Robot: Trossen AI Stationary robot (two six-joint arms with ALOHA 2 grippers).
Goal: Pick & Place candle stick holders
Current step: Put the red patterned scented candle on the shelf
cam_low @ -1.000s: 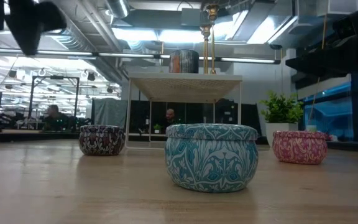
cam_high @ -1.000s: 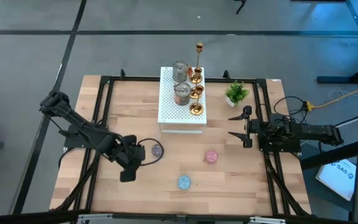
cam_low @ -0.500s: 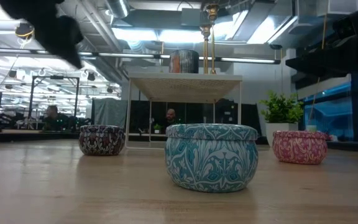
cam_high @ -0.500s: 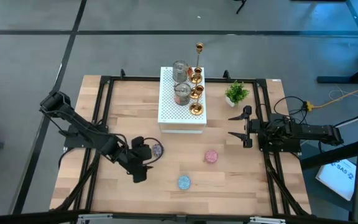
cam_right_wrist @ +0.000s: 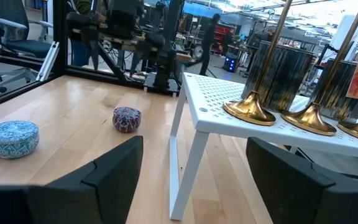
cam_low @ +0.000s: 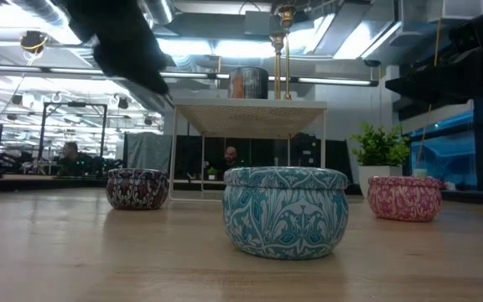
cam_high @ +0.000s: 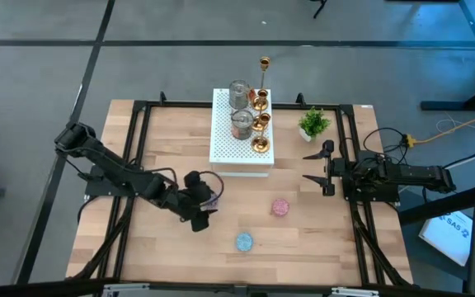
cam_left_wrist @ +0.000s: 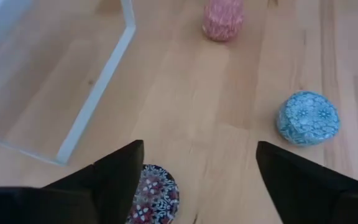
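One small dark patterned tin, judged light, rigid and smooth-sided, is framed just below the spread fingers of the left gripper and is best pinched across its round wall, while the right gripper waits open.

The left arm reaches from the surface's left edge toward its middle, its left pincer spread wide and seemingly raised. The right pincer waits open by the right edge, pointing inward.
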